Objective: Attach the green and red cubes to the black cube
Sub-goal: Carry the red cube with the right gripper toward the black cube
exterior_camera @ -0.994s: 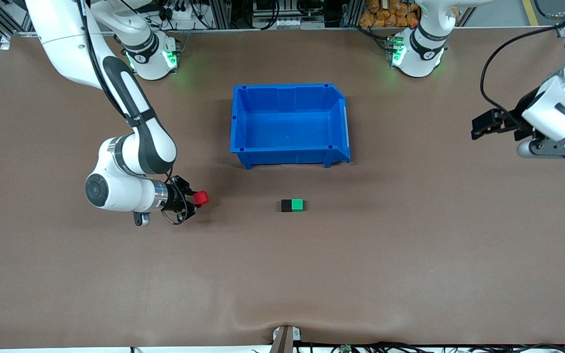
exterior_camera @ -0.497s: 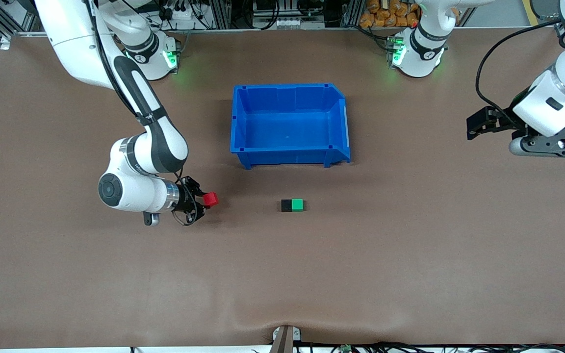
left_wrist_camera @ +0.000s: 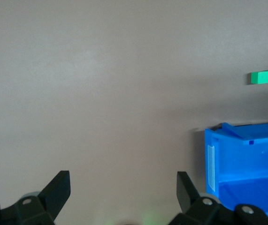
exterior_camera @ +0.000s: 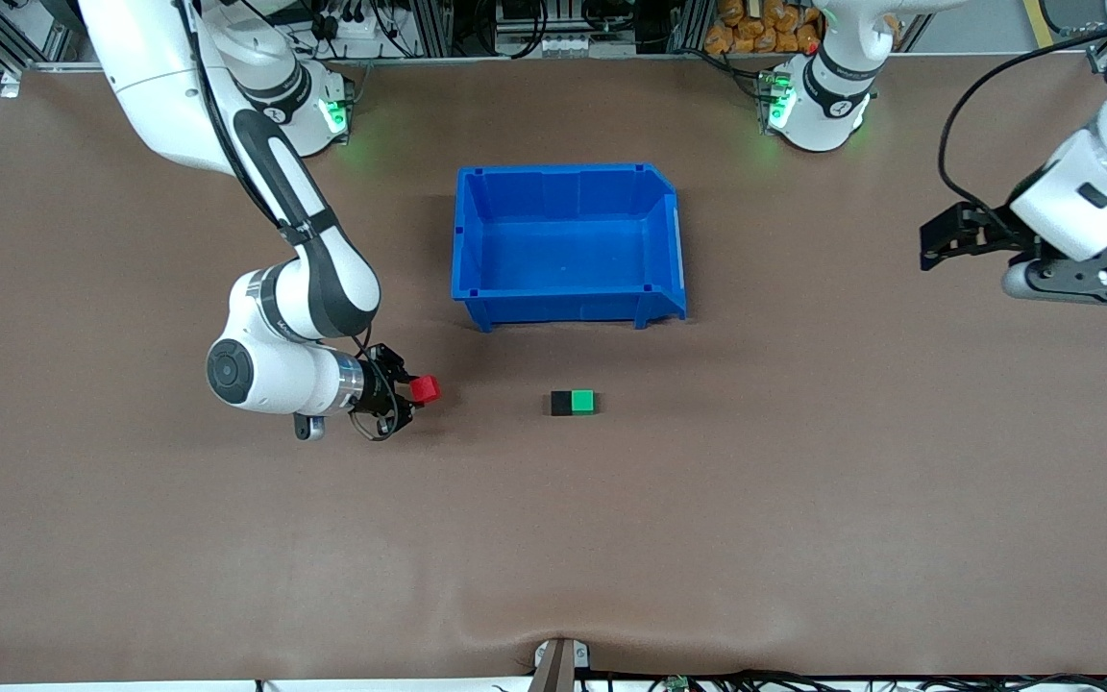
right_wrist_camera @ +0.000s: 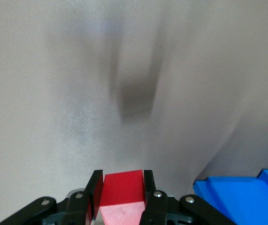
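front view shows the right gripper (exterior_camera: 416, 391) clamped on the red cube (exterior_camera: 426, 388) above the table (exterior_camera: 803, 500), apparently clear of it. black cube (exterior_camera: 561, 403) touches green cube (exterior_camera: 583, 401) mid-table, nearer the camera than the blue bin (exterior_camera: 469, 231). left gripper (exterior_camera: 938, 248) waits spread wide near the table's end.

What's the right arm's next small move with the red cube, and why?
Probably carry it on toward the black cube's bare side. The right gripper is shut on the red cube, short of the pair. The green cube already sits against the black one on the side toward the left arm's end. The left gripper waits open.
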`<action>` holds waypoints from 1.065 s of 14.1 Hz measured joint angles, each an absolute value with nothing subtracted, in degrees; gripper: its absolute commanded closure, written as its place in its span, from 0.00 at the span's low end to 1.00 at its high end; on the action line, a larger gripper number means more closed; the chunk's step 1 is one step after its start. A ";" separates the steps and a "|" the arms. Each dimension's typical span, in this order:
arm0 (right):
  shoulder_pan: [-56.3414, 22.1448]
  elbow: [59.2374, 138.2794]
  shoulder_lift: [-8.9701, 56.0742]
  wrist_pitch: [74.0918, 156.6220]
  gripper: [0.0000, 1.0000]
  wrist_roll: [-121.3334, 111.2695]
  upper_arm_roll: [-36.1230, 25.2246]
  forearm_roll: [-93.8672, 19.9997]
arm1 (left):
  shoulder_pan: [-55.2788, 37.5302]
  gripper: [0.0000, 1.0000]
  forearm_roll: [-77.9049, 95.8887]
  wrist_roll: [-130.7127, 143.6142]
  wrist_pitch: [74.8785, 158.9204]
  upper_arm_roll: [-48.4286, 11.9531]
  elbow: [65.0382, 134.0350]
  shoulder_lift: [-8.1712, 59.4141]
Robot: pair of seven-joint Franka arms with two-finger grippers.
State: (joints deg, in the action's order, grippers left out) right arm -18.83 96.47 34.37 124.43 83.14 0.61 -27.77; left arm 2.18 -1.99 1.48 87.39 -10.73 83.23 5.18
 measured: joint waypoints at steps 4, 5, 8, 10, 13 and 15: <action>-20.12 95.74 34.84 125.40 1.00 85.59 0.62 -27.92 | 6.92 0.00 0.11 -1.03 87.02 -10.66 83.25 5.17; -20.39 95.56 34.97 125.57 1.00 86.17 0.61 -27.92 | 6.82 0.00 0.11 -1.02 86.56 -10.79 83.25 5.15; -21.06 95.42 35.29 126.63 1.00 87.58 0.62 -27.94 | 6.32 0.00 0.11 -0.85 85.75 -11.12 83.26 4.80; -21.57 95.42 35.55 127.69 1.00 88.46 0.62 -27.95 | 6.32 0.00 0.11 -0.46 85.50 -11.11 83.31 4.56; -22.33 95.13 36.11 128.50 1.00 90.23 0.62 -27.96 | 6.26 0.00 0.11 -0.07 85.40 -11.21 83.89 4.33; -22.95 94.76 36.50 129.39 1.00 91.45 0.62 -27.99 | 6.25 0.00 0.11 0.03 85.43 -11.57 84.51 3.91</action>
State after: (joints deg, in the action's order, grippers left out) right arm -22.95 94.76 36.50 129.39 91.45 0.62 -27.99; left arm 6.25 0.11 0.03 85.43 -11.57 84.51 3.91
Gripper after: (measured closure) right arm 0.604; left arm 0.000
